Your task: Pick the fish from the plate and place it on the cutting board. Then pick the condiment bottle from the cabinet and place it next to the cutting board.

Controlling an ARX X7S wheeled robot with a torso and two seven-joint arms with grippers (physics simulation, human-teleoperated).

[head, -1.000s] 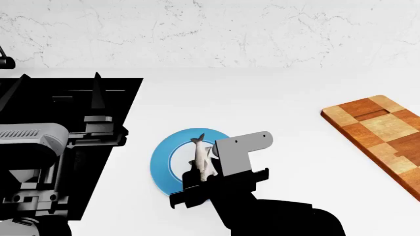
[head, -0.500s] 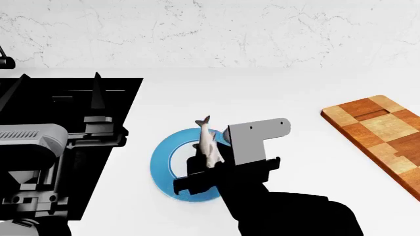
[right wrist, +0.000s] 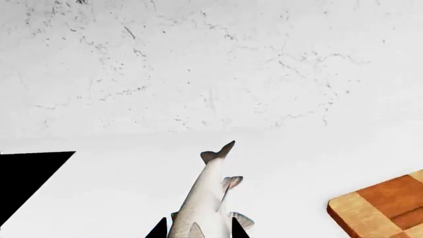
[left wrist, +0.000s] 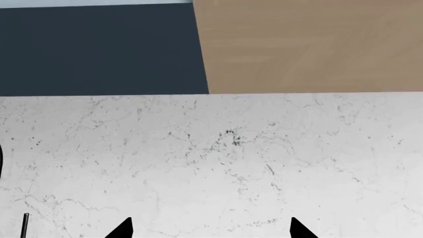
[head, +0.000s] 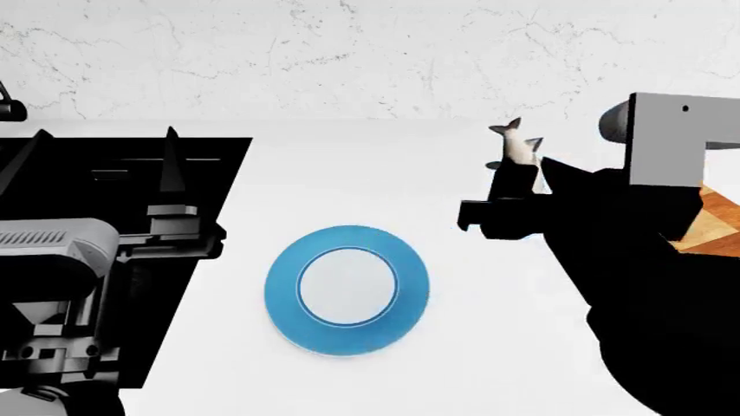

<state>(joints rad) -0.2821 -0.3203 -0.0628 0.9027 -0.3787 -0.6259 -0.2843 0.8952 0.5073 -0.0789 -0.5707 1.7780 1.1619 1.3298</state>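
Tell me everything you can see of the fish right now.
The fish is small and silvery-white with a darker grey back, grey fins and a forked tail. It is clamped between the fingers of the right gripper, tail pointing up and away, its head end hidden in the jaws. It is lifted clear of the plate, which sits bare, and hangs over the white counter short of the cutting board.

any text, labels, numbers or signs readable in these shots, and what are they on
None: no view shows any word, label, number or sign.
The plate, the fish in the right gripper and the cutting board bear no text.
The marble wall has only grey veining, and the wood panel in the left wrist view is plain.
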